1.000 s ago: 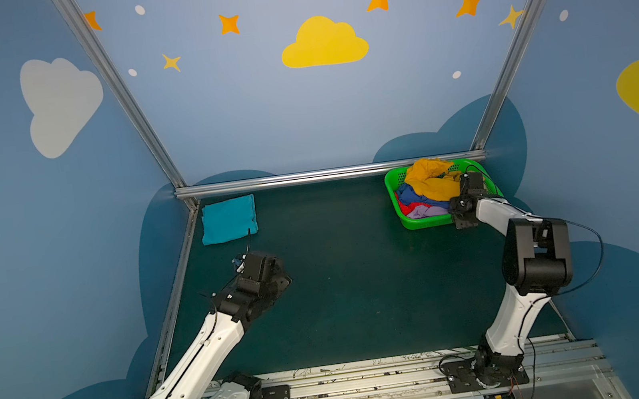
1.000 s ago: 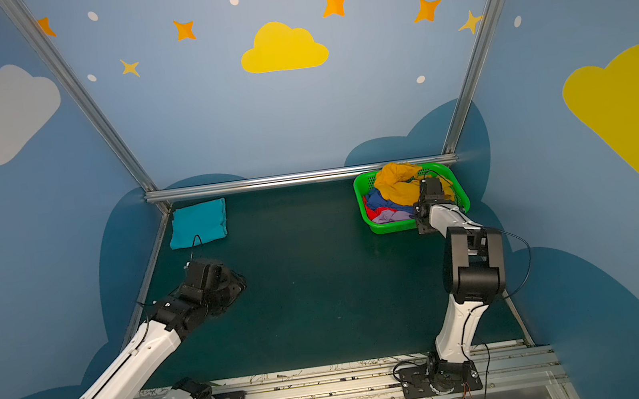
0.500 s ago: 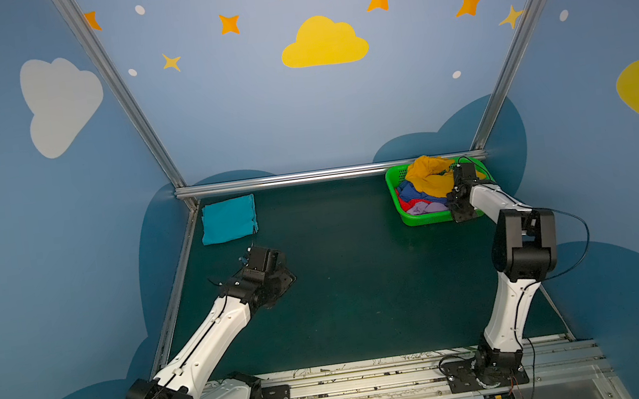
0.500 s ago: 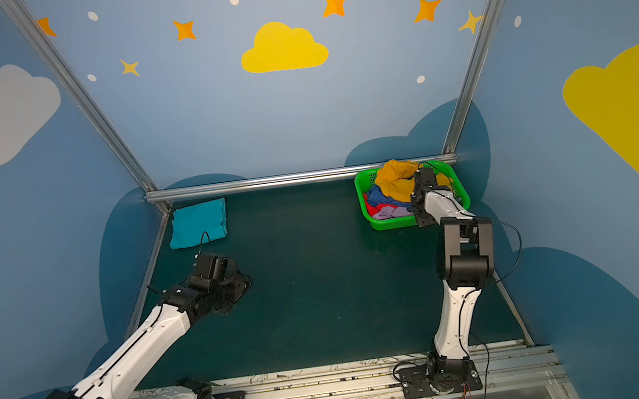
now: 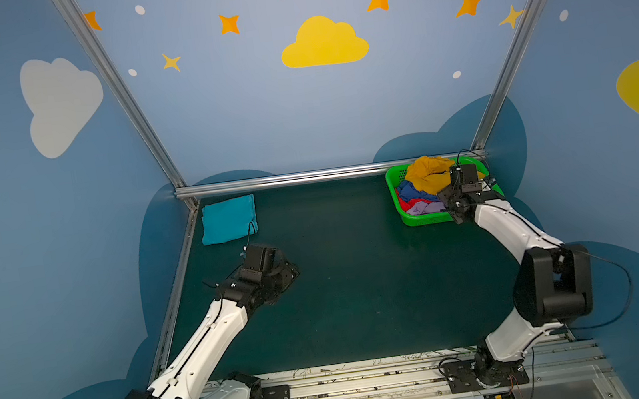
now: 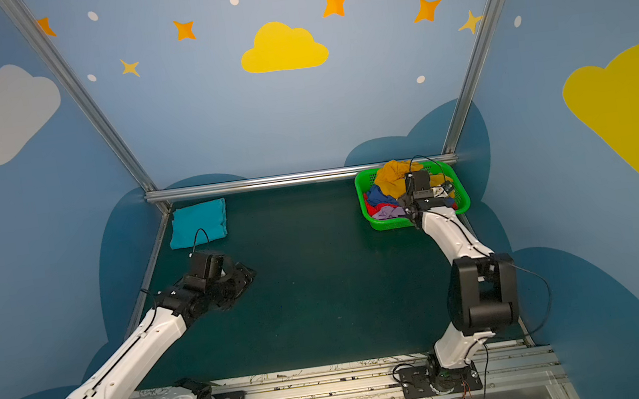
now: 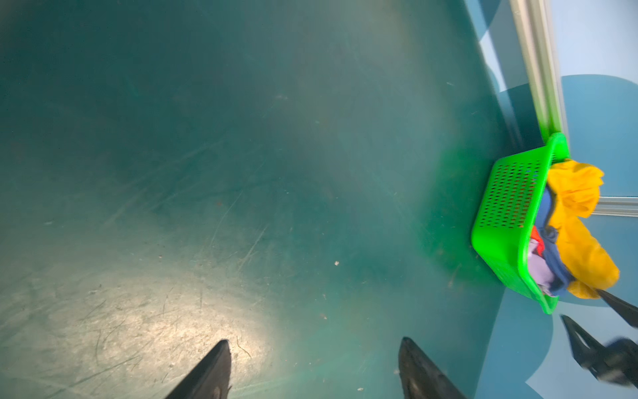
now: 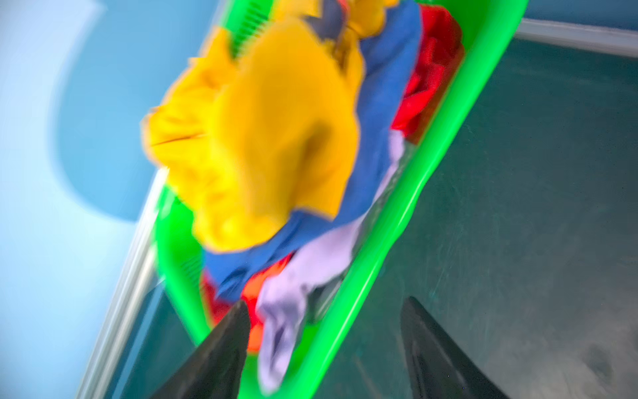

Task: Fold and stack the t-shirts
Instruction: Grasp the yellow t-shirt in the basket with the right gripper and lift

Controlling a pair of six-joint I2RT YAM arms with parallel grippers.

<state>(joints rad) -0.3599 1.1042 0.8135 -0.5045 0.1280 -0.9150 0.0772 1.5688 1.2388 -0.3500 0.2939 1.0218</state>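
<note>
**Four crumpled tees in the basket, one folded on the mat, both grippers empty**

The teal t-shirt (image 5: 228, 219) lies as a flat, soft rectangle with slightly rounded corners in the far left corner of the mat (image 5: 363, 287), a dark green sheet that is matte and finely scratched. In the far right corner stands the basket (image 5: 423, 219), a rectangle of bright green glossy plastic whose walls are pierced with rows of small slots. Inside it, cloth is heaped in loose folds. The mustard-yellow t-shirt (image 5: 428, 178) bulges highest and spills over the rim. The blue t-shirt (image 5: 409, 191) sits beneath it, the red t-shirt (image 5: 404, 206) shows only in thin slivers, and the lavender t-shirt (image 5: 427, 207) droops toward the near wall.

The left gripper (image 7: 314, 371) hangs low over bare mat, well apart from the teal t-shirt. Its two tapered black fingers (image 7: 212, 373) stand wide apart with nothing between them. The right gripper (image 8: 322, 352) is at the basket's near edge, its jaws spread wide and grasping nothing. In the blurred right wrist view, the green rim and a tongue of lavender cloth show in the gap, and I cannot tell whether either is touched.

Count: five t-shirts, one folded and four crumpled; one basket; two grippers with two fingers each.
</note>
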